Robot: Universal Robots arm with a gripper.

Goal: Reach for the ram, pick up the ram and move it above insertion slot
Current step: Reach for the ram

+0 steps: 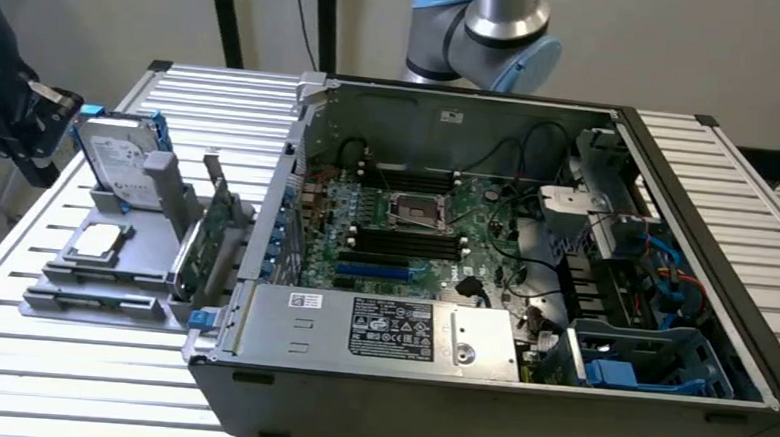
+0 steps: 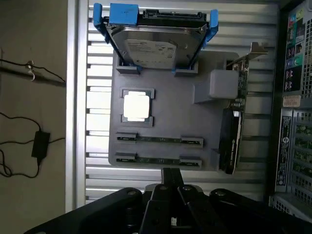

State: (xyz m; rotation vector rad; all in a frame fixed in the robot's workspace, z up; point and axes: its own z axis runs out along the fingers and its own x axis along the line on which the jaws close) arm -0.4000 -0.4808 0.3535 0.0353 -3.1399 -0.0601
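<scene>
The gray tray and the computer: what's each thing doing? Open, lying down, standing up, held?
computer case, open, side panel off
hard drive, propped up on edge in the tray holder
processor chip, lying flat in a tray pocket
ram, on edge in a tray slot, not held; second stick likewise
expansion card, upright on the tray
gripper, near the tray, touching nothing

- You see a grey tray (image 2: 165,117) on a white-ribbed table (image 2: 97,112).
- Your ram (image 2: 158,140) sticks are dark green.
- Your drive (image 2: 156,44) is silver, framed blue.
- The motherboard (image 1: 490,219) is green.
</scene>
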